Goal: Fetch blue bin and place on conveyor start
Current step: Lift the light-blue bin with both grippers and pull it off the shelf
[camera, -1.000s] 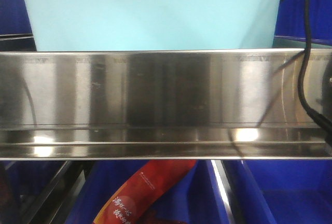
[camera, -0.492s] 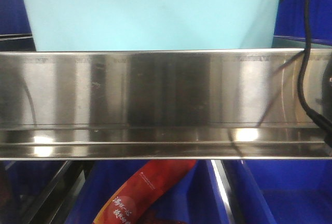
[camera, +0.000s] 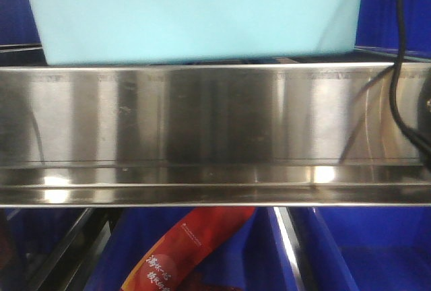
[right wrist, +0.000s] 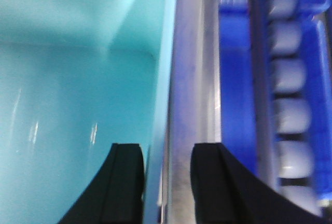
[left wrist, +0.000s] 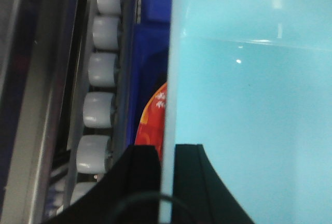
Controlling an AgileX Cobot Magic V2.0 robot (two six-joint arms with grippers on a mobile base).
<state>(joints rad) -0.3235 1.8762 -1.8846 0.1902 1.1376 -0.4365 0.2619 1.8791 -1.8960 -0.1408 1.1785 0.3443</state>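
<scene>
Bin status: blue bin point(camera: 195, 15) is up top in front cam, just above and behind the steel shelf rail point(camera: 215, 122). Its lower edge is blurred, w/ a thin dark gap under the right part. Inside looks bare in both wrist cams. L gripper point(left wrist: 167, 151) is narrow, pinched on the bin's side wall, one finger in, one out. R gripper point(right wrist: 166, 149) straddles a wall too, wider gap; I can't tell if it's actually gripping. Below the rail are dark blue crates point(camera: 377, 250); one holds a red packet point(camera: 188, 244). Row of grey rollers point(left wrist: 101, 73) runs alongside the bin, and a black cable point(camera: 401, 69) hangs at the right.
</scene>
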